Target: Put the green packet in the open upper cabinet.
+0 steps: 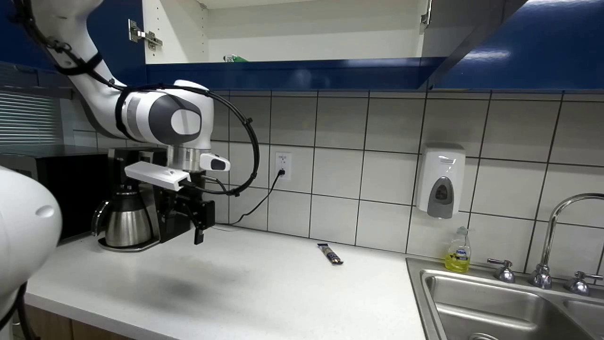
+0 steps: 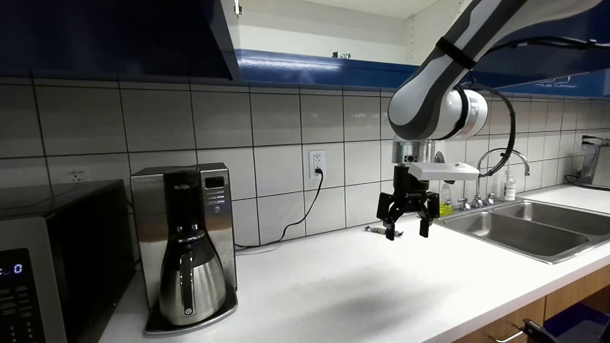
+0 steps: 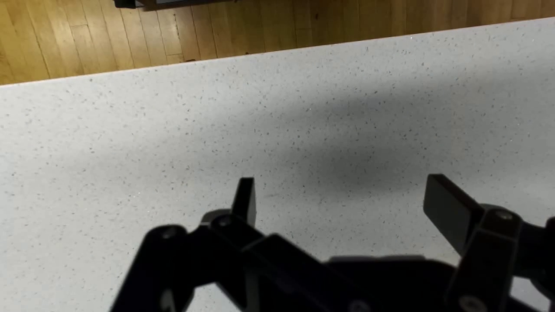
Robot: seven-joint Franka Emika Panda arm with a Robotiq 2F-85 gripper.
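Note:
The green packet lies inside the open upper cabinet, at the front of its floor. Only its top edge shows over the dark blue trim, and in an exterior view it appears as a small green-and-white bit. White walls of the cabinet show in both exterior views. Well below the cabinet, my gripper hangs pointing down over the counter, apart from the packet. In the wrist view the gripper is open, its fingers wide apart with only bare countertop seen between them.
A small dark-and-silver tube lies on the white counter near the tiled wall. The coffee maker and a microwave stand at one end, the sink and a soap bottle at the far end.

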